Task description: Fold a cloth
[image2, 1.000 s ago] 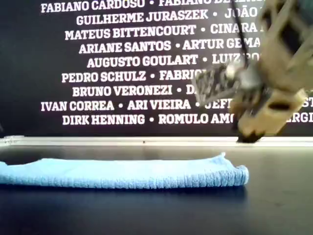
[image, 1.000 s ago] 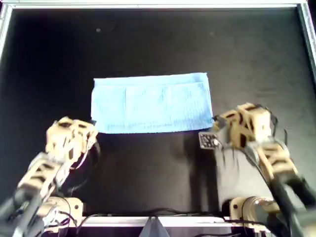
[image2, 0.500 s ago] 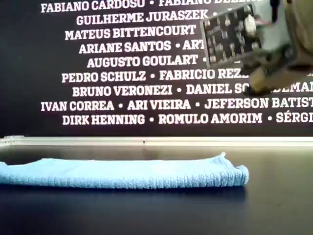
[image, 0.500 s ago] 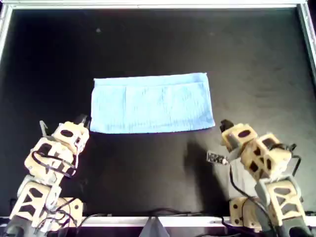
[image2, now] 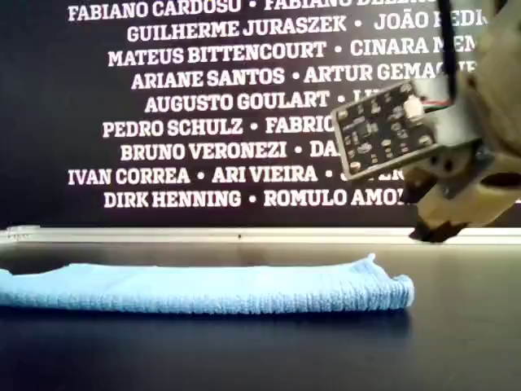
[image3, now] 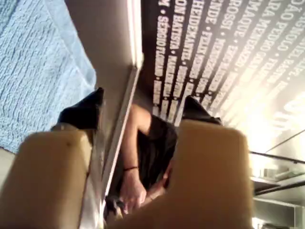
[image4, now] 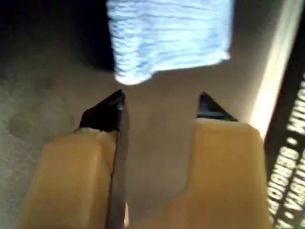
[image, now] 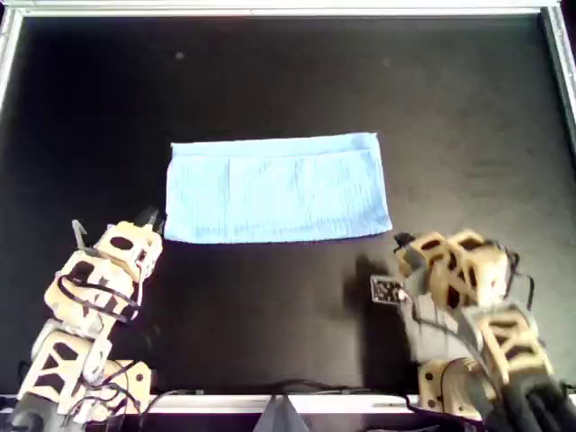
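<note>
Blue cloth (image: 277,189), one only, lies folded flat on the black table (image: 270,72). My first gripper (image3: 143,107) and second gripper (image4: 159,107), two, are spread and empty.

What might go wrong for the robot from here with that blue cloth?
1. The light sky-blue fabric cloth lies flat on the black table. My second end effector, open and short of its corner, may scrape the table or pinch only one layer.
2. My first end effector, also open and empty, looks partly towards the wall. Mismatched grabs could skew the fold.
</note>
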`<act>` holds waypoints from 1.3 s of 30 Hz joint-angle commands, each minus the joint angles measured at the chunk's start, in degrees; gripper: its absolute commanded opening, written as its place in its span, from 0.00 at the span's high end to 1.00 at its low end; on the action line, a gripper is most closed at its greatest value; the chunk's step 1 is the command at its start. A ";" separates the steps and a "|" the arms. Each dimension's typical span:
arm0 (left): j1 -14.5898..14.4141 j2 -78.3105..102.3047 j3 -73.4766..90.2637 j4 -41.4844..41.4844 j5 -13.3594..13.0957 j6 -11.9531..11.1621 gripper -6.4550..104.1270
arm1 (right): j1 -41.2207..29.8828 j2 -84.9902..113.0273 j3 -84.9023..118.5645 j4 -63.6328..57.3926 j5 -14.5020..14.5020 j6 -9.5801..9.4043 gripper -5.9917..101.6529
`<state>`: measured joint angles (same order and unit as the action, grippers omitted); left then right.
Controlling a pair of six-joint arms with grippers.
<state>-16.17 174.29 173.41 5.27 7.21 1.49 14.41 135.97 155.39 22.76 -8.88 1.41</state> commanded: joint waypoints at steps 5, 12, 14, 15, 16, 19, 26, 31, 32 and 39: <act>1.23 1.49 -0.70 -0.18 -0.35 0.26 0.43 | 0.26 -17.58 -15.29 -0.62 -0.62 0.44 0.30; 1.23 1.49 -0.70 -0.18 -0.35 0.26 0.43 | 0.26 -31.73 -23.91 -0.62 -0.62 0.44 0.30; 1.23 1.49 -0.70 -0.18 -0.35 0.26 0.43 | 0.26 -34.80 -25.84 -0.62 -0.62 0.44 0.30; 1.23 1.49 -0.70 -0.18 -0.35 0.26 0.43 | 0.26 -36.12 -26.72 -0.62 -0.62 0.44 0.30; 1.23 1.49 -0.70 -0.18 -0.35 0.26 0.43 | 0.26 -37.18 -27.51 -0.62 -0.62 0.44 0.30; 1.23 1.49 -0.70 -0.18 -0.35 0.26 0.43 | 0.26 -39.73 -29.62 -0.62 -0.62 0.44 0.30; 1.23 1.49 -0.70 -0.18 -0.35 0.26 0.43 | 0.26 -44.91 -34.28 -0.62 -0.62 0.44 0.30; 1.23 1.49 -0.70 -0.18 -0.35 0.26 0.43 | 0.35 -47.29 -36.30 -0.62 -0.70 0.44 0.32; 1.23 1.49 -0.70 -0.18 -0.35 0.26 0.43 | 0.35 -47.11 -36.30 -0.53 -0.70 0.44 0.35; 1.23 1.49 -0.70 -0.18 -0.35 0.26 0.43 | 0.00 -45.88 -36.56 -1.14 -0.70 0.44 0.75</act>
<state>-16.17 174.29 173.41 5.27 7.21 1.49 14.59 87.89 122.43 22.76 -8.88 2.02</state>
